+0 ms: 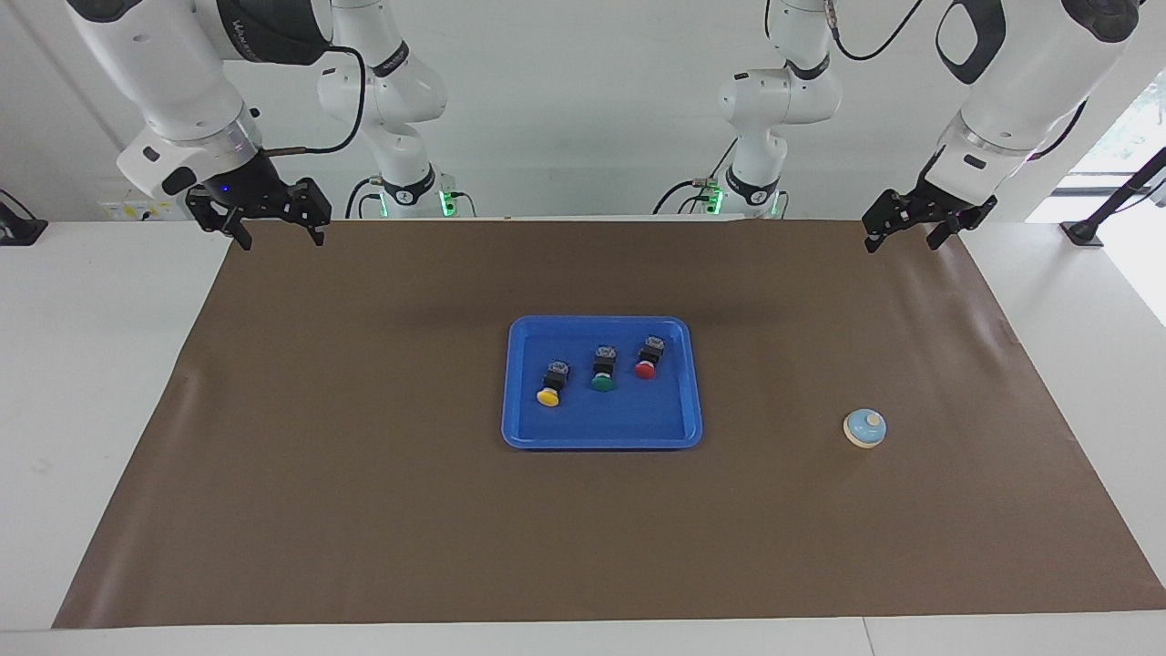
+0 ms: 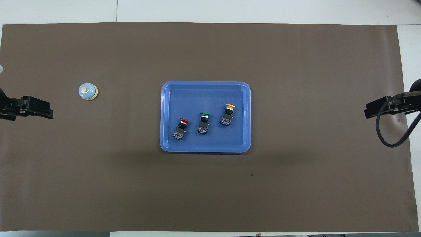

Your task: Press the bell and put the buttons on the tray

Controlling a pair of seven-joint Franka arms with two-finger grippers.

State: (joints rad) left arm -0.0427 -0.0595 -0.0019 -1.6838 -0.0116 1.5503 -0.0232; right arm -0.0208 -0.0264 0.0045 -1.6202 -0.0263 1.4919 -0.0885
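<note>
The tray [image 1: 601,439] sits mid-surface, holding the red button [image 1: 646,369], green button [image 1: 602,382] and yellow button [image 1: 548,397]. The bell [image 1: 864,428] stands toward the left arm's end. Both the left end effector [image 1: 905,235] and the right end effector [image 1: 281,231] hang spread and empty over the robots' corners, well apart from everything.

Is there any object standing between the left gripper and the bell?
Nothing visible does. The left gripper, open, hangs over the mat's edge; only bare mat separates it from the bell. The tray sits mid-table.

From overhead, the left gripper [image 2: 29,108] and right gripper [image 2: 384,107] are cut off at the frame's sides; markings on the buttons' [image 2: 202,123] black bodies are too small to read.
</note>
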